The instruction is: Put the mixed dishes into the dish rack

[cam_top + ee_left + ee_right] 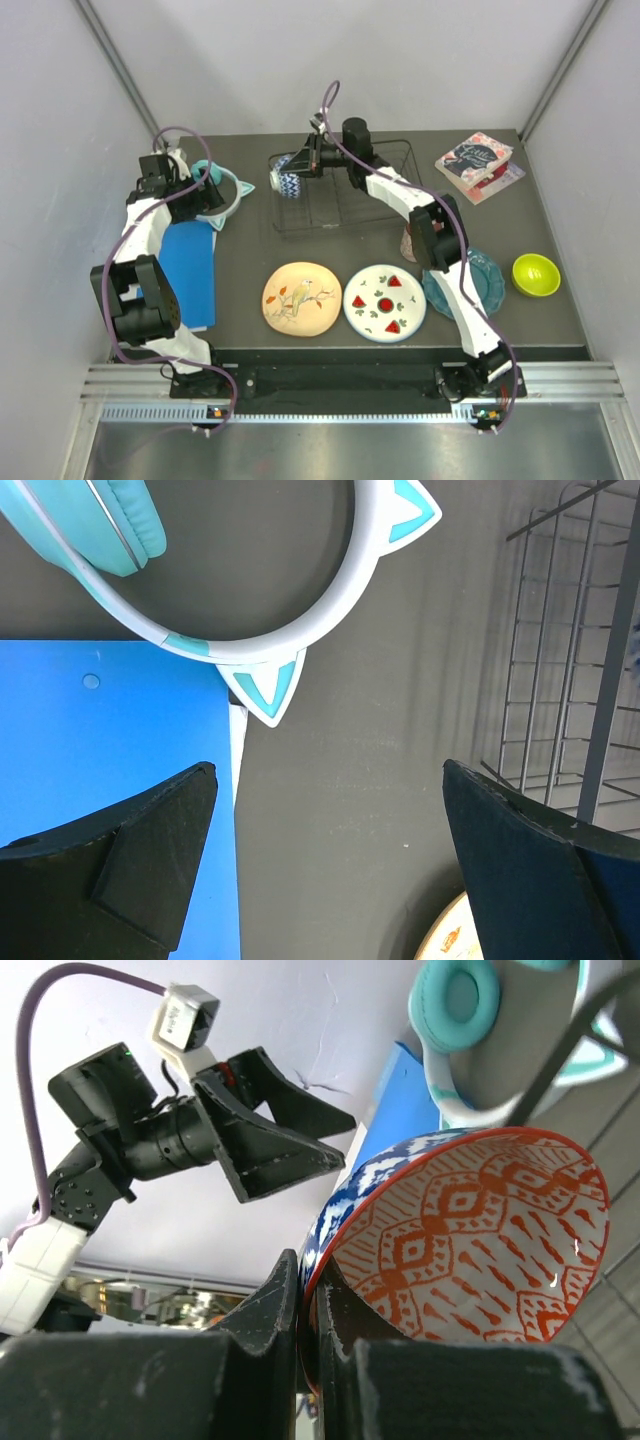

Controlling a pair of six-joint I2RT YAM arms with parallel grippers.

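The right tool (pixel 300 168) reaches over the left end of the dish rack (pixel 372 205), with the small red-blue patterned bowl (pixel 286 182) tipped on edge at its tip. On the table (pixel 250 250) in front lie the cream bird-print plate (pixel 301 298) and the white watermelon-slice plate (pixel 385 302), side by side. The teal scalloped plate (pixel 490 278) (partly under the right arm) sits beside the small yellow-green bowl (pixel 536 274). The left tool (pixel 188 172) is by the teal cat-ear headphones (pixel 222 195), behind the blue folder (pixel 190 270).
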